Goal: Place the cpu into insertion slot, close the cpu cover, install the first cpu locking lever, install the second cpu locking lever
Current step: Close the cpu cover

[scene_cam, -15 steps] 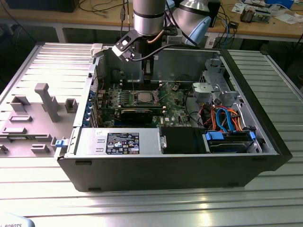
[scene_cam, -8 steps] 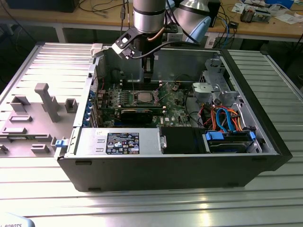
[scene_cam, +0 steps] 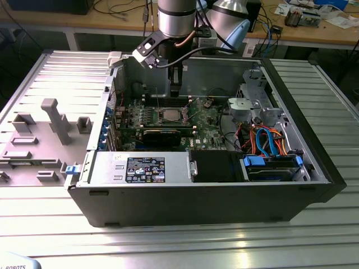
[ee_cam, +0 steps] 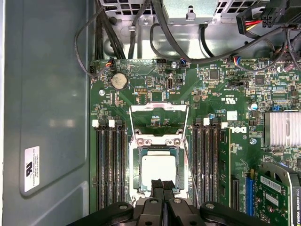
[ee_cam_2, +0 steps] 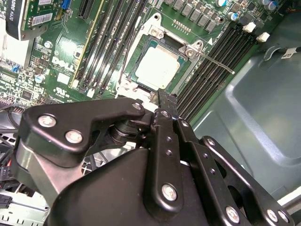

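Observation:
The cpu (ee_cam: 159, 170) lies flat in the insertion slot (ee_cam: 135, 169), silvery top up; it also shows in the second wrist view (ee_cam_2: 160, 67) and the exterior view (scene_cam: 171, 116). The cpu cover (ee_cam: 159, 108) is swung open away from the socket, and the green board shows through its window. A thin wire locking lever (ee_cam_2: 215, 60) stands loose, angled out from the socket's side (ee_cam: 189, 165). My gripper (ee_cam: 162, 184) hovers some way above the socket's edge with its black fingers together and nothing between them. It reaches down inside the case (scene_cam: 175, 94).
Long black memory slots (ee_cam: 110, 165) flank the socket on both sides. A graphics card (scene_cam: 162, 136) is plugged into the board. The case wall (ee_cam: 47, 117) is close by. A drive cage with orange and blue cables (scene_cam: 269, 143) fills the exterior view's right.

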